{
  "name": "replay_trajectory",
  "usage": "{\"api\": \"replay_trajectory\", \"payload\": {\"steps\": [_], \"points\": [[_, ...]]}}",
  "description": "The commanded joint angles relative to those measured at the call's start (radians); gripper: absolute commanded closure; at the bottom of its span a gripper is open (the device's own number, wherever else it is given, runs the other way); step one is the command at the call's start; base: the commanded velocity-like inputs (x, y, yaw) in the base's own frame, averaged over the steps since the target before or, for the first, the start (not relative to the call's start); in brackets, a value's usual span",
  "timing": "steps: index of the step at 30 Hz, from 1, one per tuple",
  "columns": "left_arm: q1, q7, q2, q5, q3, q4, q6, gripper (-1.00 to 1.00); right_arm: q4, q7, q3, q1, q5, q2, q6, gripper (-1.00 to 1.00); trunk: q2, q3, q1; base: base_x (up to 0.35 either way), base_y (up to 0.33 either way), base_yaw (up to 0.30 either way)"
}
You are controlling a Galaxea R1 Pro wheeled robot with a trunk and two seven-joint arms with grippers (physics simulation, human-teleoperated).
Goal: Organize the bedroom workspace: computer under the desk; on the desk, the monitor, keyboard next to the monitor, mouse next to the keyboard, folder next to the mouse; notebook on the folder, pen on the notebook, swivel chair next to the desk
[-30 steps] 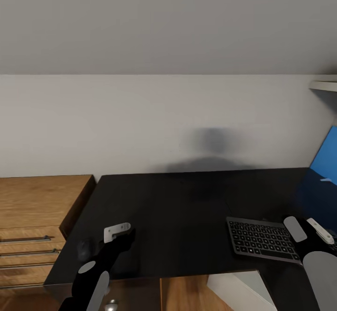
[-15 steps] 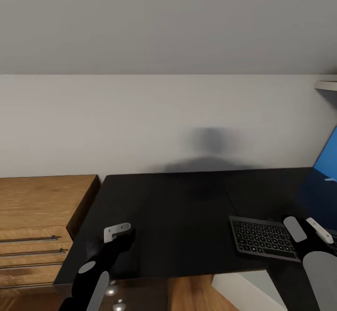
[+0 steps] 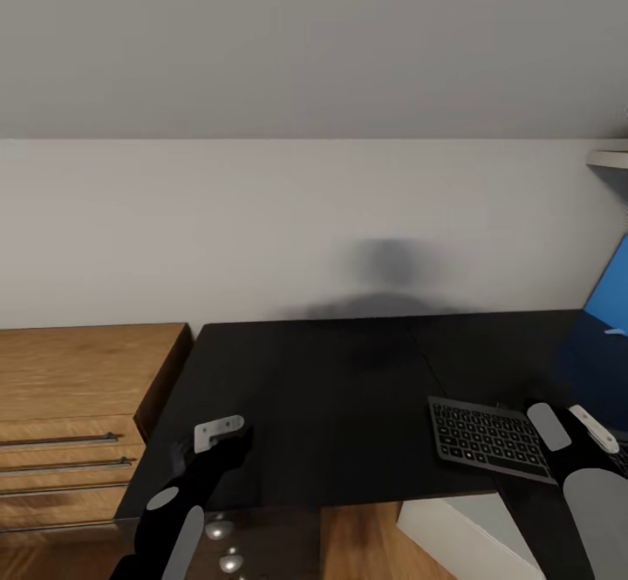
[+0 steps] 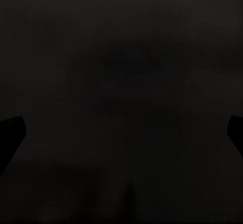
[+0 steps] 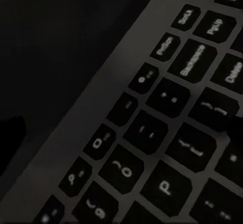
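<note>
Overhead, right claw (image 3: 583, 430) above keyboard (image 3: 484, 436), left claw (image 3: 214, 437) apart; right's spread unclear.

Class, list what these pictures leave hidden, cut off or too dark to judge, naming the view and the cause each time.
1. Keyboard: head view, its right end is covered by the right claw.
2. Blue panel: head view, cut off by the right edge.
3. Left claw: head view, open or shut is unclear; the left wrist view is nearly black.
4. Drawer unit: head view, cut off by the left edge.
</note>
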Motion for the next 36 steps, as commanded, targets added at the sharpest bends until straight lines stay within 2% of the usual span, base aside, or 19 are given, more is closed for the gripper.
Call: {"api": "replay_trajectory", "payload": {"steps": [1,19,24,36], "points": [[0.0,0.009,0.0,0.011,-0.001,-0.001,0.004,-1.0,0.074,-0.006,-0.002,0.0,-0.009,0.0,0.006,-1.0,-0.001,-0.001,0.0,-0.015,0.008,0.0],[0.0,0.009,0.0,0.011,-0.001,-0.001,0.004,-1.0,0.074,-0.001,0.003,0.0,-0.009,0.008,0.006,-1.0,-0.001,-0.001,0.0,-0.067,0.034,0.0],[0.0,0.009,0.0,0.011,-0.001,-0.001,0.004,-1.0,0.075,0.055,0.003,0.0,-0.004,0.008,0.005,-1.0,-0.001,-0.001,0.0,0.0,0.0,0.0],[0.0,0.009,0.0,0.011,-0.001,-0.001,0.004,-1.0,0.074,0.062,0.003,0.0,-0.001,0.006,0.006,-1.0,-0.001,-0.001,0.0,0.0,0.0,0.0]]}}
